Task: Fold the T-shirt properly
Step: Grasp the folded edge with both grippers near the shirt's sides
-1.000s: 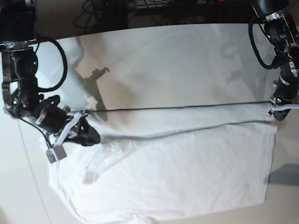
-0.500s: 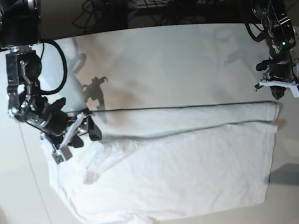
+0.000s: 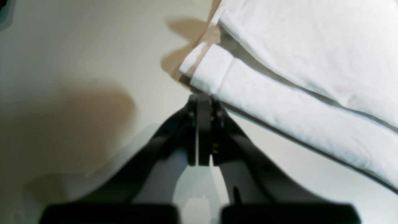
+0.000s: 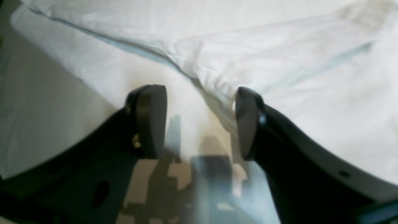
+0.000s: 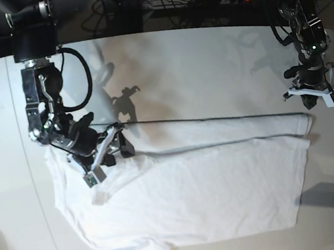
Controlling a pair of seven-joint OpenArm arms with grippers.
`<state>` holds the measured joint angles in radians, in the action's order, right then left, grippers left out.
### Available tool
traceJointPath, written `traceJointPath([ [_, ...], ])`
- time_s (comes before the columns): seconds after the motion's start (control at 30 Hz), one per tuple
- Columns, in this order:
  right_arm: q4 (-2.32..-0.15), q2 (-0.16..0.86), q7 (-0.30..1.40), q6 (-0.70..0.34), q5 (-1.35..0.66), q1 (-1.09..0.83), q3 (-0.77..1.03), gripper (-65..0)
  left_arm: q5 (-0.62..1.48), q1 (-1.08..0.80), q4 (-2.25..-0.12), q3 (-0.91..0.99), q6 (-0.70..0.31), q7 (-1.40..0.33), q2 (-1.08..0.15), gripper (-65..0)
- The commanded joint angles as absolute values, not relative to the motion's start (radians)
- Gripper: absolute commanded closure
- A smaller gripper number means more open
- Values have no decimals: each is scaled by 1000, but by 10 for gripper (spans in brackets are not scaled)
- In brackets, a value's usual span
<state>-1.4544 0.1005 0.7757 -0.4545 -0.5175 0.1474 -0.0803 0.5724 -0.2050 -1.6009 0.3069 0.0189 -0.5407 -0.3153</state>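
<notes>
White cotton covers most of the off-white tabletop (image 5: 208, 61): the T-shirt (image 5: 210, 192) lies spread flat, its far edge folded over into a long band that runs across the cloth. Taking the T-shirt as the landmark and going from the base view's left side, the right gripper (image 5: 107, 150) hovers over the shirt's left end, near the fold line. Its fingers (image 4: 149, 119) stand wide apart with nothing between them, and the wrist view shows wrinkled cloth and a seam ridge lying below and ahead of the gap. Across at the shirt's right end, the left gripper (image 5: 315, 98) hangs just off the folded band's corner. Its fingers (image 3: 200, 130) are pressed together on nothing, with the band's hemmed corner (image 3: 202, 70) just beyond their tips.
</notes>
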Motion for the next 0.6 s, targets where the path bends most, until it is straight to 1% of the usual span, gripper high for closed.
traceJointPath([
  [0.0, -1455, 107, 748, -461, -533, 171, -85, -283, 570, -197, -1621, 314, 15, -515, -331, 0],
  [0.1, -1428, 107, 748, -461, -533, 191, -107, -210, 570, -197, -1621, 314, 15, -515, -331, 0],
  [0.13, -1420, 107, 748, -461, -533, 194, -110, -178, 570, -197, -1621, 314, 15, -515, -331, 0],
  [0.23, -1402, 107, 748, -461, -535, 213, -111, -57, 568, -199, -1621, 337, 15, -518, -331, 0],
  [0.27, -1395, 107, 748, -461, -535, 222, -111, -28, 572, -199, -1621, 349, 15, -519, -329, 0],
  [0.3, -1389, 107, 748, -461, -535, 231, -111, -17, 572, -199, -1621, 360, 15, -519, -320, 0],
  [0.4, -1376, 107, 748, -461, -535, 255, -111, -17, 567, -199, -1621, 398, 15, -521, -311, 0],
  [0.57, -1346, 107, 750, -461, -533, 303, -113, -12, 567, -211, -1623, 404, 15, -518, -314, 0],
])
